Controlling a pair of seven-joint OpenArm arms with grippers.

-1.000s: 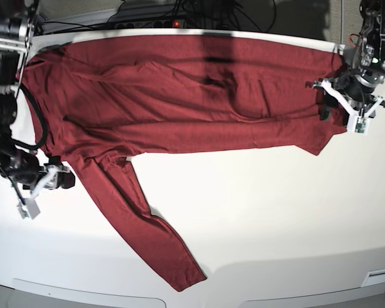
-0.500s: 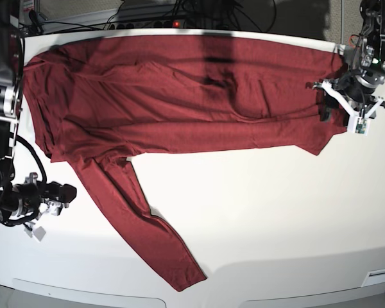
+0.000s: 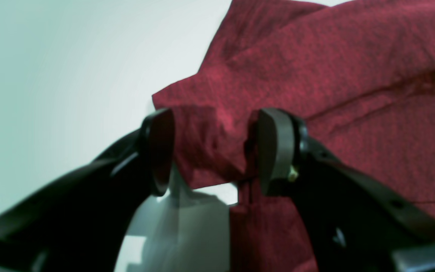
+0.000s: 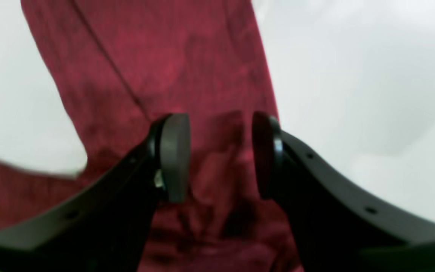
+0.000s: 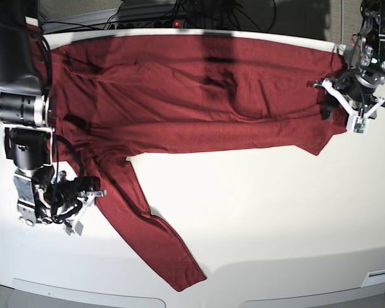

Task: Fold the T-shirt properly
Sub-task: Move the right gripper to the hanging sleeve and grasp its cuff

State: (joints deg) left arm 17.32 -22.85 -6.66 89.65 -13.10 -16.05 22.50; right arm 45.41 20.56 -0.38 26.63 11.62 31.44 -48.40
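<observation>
The maroon T-shirt (image 5: 192, 90) lies spread across the far half of the white table (image 5: 263, 212), and one long sleeve (image 5: 147, 231) runs diagonally toward the front edge. At the shirt's right end, my left gripper (image 5: 343, 108) is open. In the left wrist view a bunched corner of the T-shirt (image 3: 210, 151) lies below the wide-apart fingers of the left gripper (image 3: 217, 151). My right gripper (image 5: 90, 192) hovers beside the top of the sleeve at the left. In the right wrist view the right gripper (image 4: 219, 155) is open, with the sleeve (image 4: 164, 75) below it.
A power strip and tangled cables (image 5: 173, 22) lie behind the table's far edge. The right arm's dark body (image 5: 22, 109) stands over the shirt's left end. A bare white surface stretches from the sleeve to the right.
The right arm has swung from the table's left edge inward, bringing its gripper next to the sleeve. The left arm and the shirt have not moved.
</observation>
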